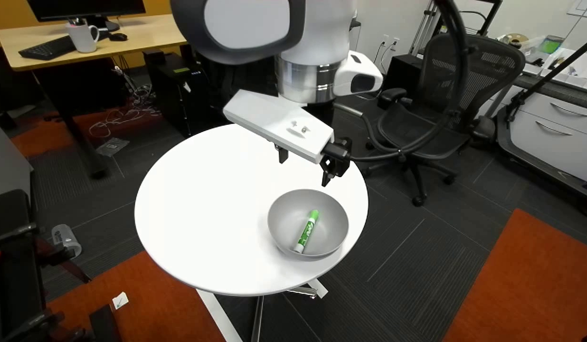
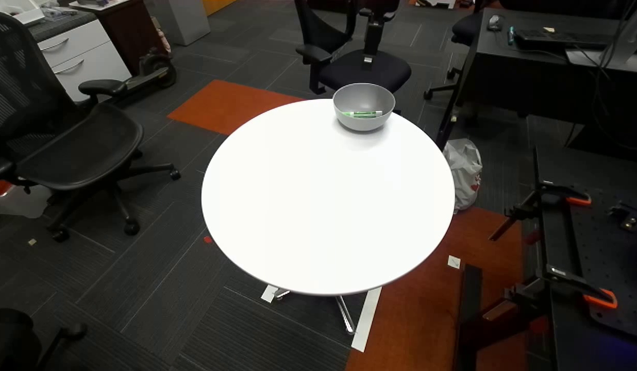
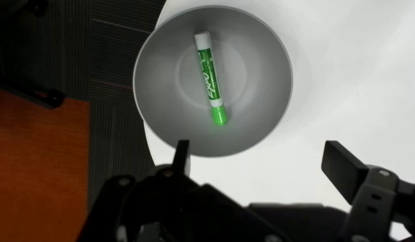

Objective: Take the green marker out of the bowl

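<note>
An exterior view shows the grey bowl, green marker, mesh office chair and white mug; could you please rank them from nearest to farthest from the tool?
1. Grey bowl, below the tool in the picture, near rim closest.
2. Green marker, lying inside that bowl.
3. Mesh office chair, at right.
4. White mug, on the desk at upper left.

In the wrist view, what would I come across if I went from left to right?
Orange floor patch → grey bowl with the green marker lying in it → the black robot finger nearer the picture's right edge.
</note>
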`<action>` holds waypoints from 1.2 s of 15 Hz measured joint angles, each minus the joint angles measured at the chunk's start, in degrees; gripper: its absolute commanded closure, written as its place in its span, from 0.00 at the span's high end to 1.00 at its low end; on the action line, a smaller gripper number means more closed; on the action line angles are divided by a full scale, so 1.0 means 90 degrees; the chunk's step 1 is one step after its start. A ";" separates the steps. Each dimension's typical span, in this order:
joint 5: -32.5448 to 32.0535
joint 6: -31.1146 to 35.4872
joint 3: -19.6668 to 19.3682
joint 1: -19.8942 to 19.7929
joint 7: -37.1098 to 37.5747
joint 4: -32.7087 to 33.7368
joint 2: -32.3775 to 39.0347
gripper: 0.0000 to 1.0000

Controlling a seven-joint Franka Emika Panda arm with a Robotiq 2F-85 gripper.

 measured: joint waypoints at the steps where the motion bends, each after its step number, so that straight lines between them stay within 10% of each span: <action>1: 0.0000 0.0000 0.0027 -0.0033 0.0000 0.0095 0.0101 1.00; 18: -0.0111 0.0100 0.0277 -0.0388 -0.0021 0.0493 0.0769 1.00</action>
